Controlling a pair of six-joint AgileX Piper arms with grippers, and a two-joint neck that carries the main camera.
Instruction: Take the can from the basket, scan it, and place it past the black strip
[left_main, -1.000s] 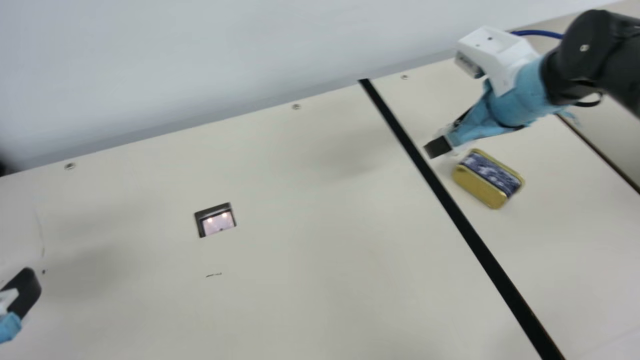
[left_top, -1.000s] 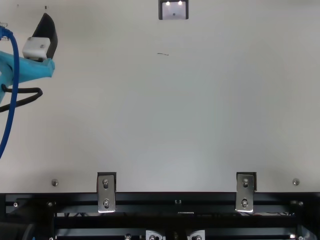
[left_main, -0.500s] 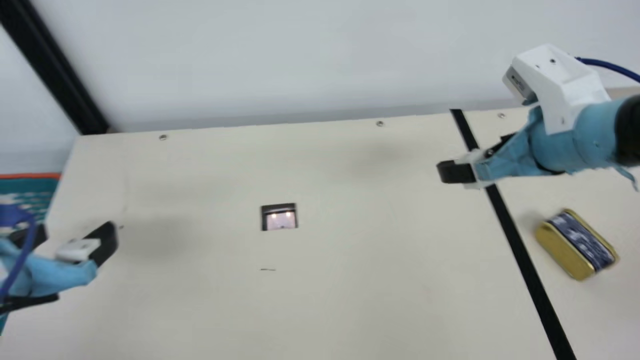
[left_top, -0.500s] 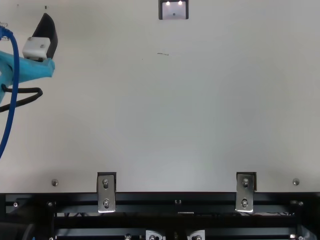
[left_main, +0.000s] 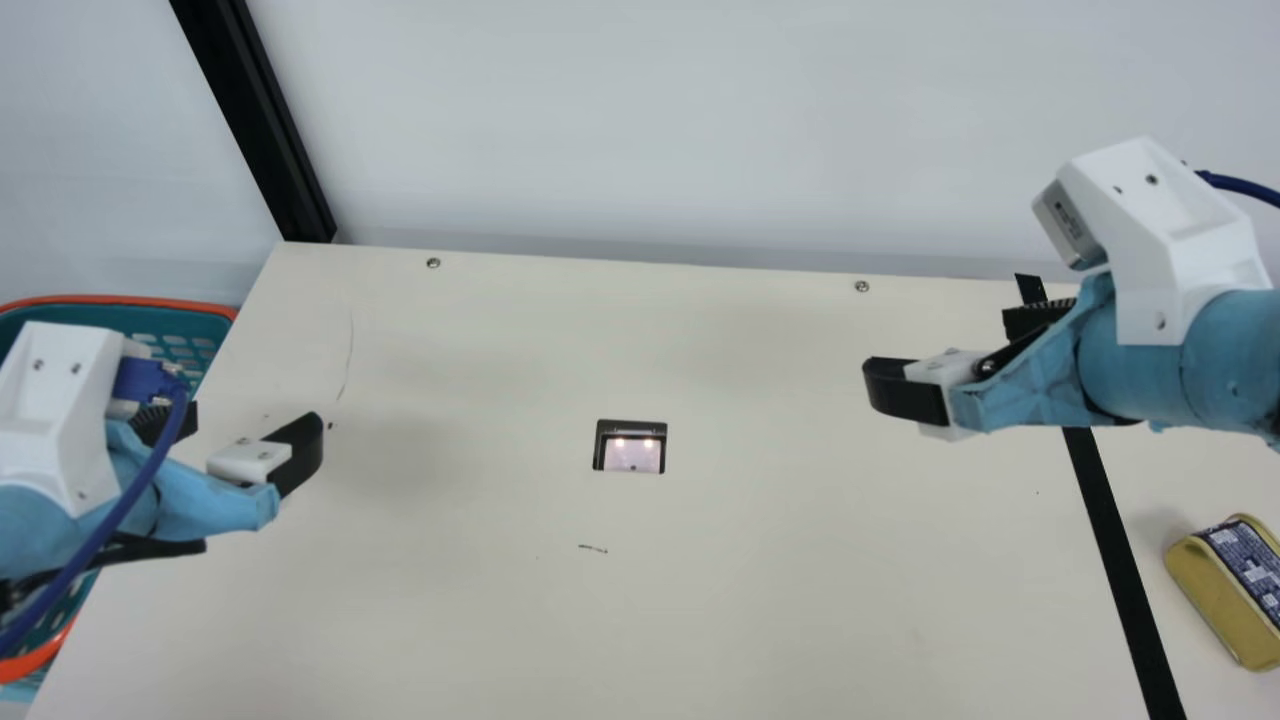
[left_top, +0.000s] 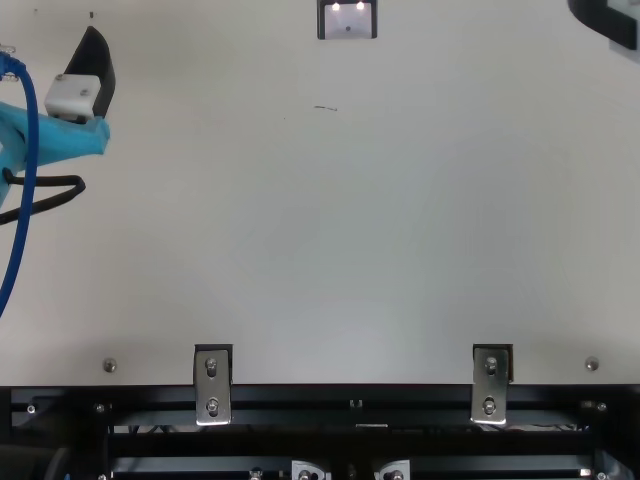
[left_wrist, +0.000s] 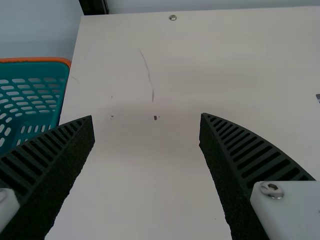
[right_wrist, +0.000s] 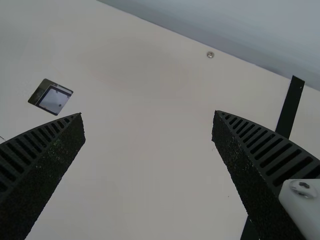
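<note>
The gold can with its dark label band rests on the cream surface past the black strip, near it but not touching — the spot, in my judgement, that sets it apart as scanned goods and all but completes the job. My right claw is released, its ribbed fingers spread with nothing between them, held above the surface on the scanner side of the can, its wrist reaching across the strip. That pose looks chosen to clear the can's top, and any swing back toward it would risk a knock. My left claw, likewise unclenched and without a load, hangs beside the teal basket, well placed, I judge, for a fresh pick should one be needed. The basket's orange rim stands just off the surface's left edge, a lip my left claw would need to clear on the way in. At the far edge rises a pale wall, with a black post by the corner. A broad span separates my claws, the scanner set within it — ample room, it appears, for either to withdraw without meeting the other.
</note>
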